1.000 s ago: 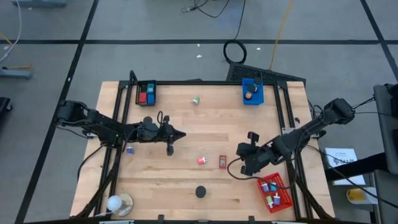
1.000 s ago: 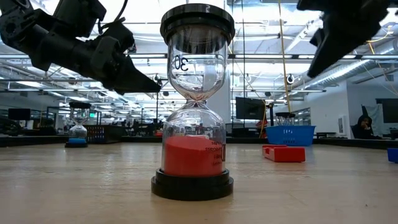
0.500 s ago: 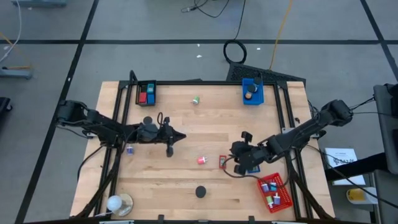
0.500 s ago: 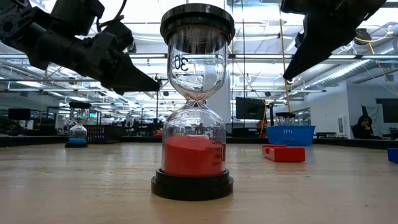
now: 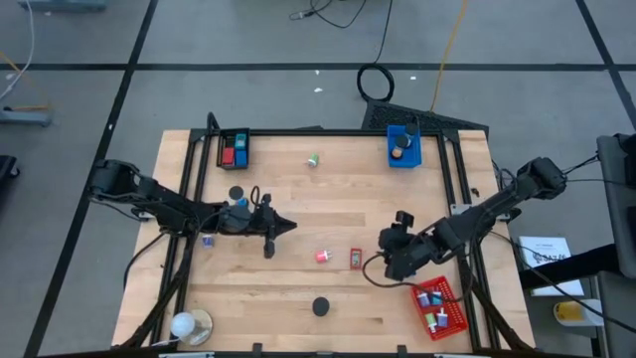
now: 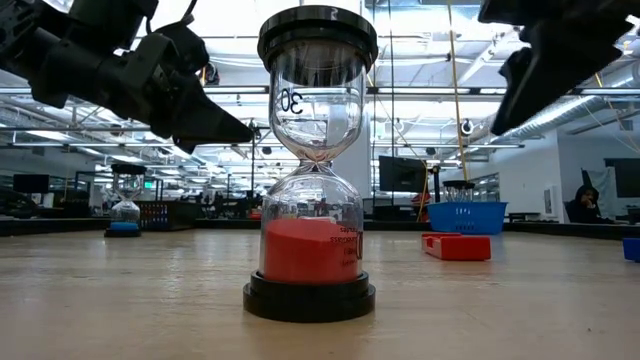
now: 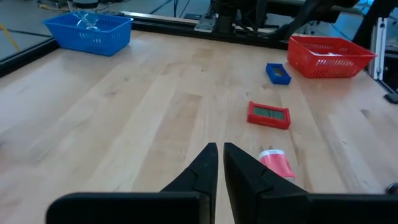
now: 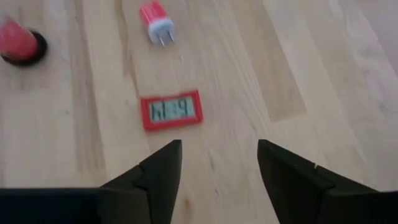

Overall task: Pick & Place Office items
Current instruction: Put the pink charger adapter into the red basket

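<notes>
Moved: our right gripper (image 5: 390,257) pulls back right, jaws now apart, empty.
Risk: we overshoot the red clock (image 8: 171,110).
Left gripper (image 7: 220,163): closed, empty.

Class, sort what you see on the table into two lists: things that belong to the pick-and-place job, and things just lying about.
Part of the job:
- red clock
- hourglass
- pink-and-white plug
- small blue item
- green-and-white item
- red tray, blue tray, black tray

Just lying about:
- round white and tan object
</notes>
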Robot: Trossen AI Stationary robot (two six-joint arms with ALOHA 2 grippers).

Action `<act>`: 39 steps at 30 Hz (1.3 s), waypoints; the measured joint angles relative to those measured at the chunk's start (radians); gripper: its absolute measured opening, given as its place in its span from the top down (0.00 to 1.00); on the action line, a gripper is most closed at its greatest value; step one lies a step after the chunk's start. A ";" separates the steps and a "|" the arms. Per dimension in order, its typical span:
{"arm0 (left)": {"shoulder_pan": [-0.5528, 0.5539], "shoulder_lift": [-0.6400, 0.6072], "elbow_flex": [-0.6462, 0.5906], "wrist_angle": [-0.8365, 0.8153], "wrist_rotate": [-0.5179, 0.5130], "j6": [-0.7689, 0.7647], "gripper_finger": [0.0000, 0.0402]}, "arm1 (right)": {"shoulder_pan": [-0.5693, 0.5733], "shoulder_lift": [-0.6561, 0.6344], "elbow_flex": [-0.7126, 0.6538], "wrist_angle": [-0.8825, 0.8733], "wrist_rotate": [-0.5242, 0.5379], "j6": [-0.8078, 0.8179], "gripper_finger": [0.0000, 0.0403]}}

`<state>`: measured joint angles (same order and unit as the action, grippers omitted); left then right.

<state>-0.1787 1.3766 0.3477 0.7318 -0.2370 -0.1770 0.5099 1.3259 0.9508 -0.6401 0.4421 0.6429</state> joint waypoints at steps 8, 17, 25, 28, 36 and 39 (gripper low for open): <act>-0.022 0.004 0.000 -0.001 -0.002 -0.036 0.92 | 0.009 0.045 0.000 -0.010 0.001 0.039 0.67; -0.040 0.095 0.001 0.074 -0.035 -0.015 0.92 | -0.032 0.189 -0.001 0.297 -0.056 -0.123 0.77; -0.038 0.292 0.001 0.400 -0.003 0.171 0.92 | -0.157 0.233 -0.001 0.472 -0.108 -0.307 0.60; -0.038 0.331 0.001 0.451 0.014 0.196 0.92 | -0.198 0.262 0.000 0.587 -0.157 -0.372 0.52; -0.040 0.340 0.001 0.410 0.019 0.203 0.92 | -0.268 0.417 -0.001 0.879 -0.367 -0.516 0.35; -0.040 0.340 0.001 0.394 0.010 0.213 0.92 | -0.292 0.461 -0.001 0.926 -0.367 -0.557 0.30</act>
<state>-0.2184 1.7161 0.3485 1.1258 -0.2275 0.0360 0.2177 1.7872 0.9499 0.2858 0.0747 0.0855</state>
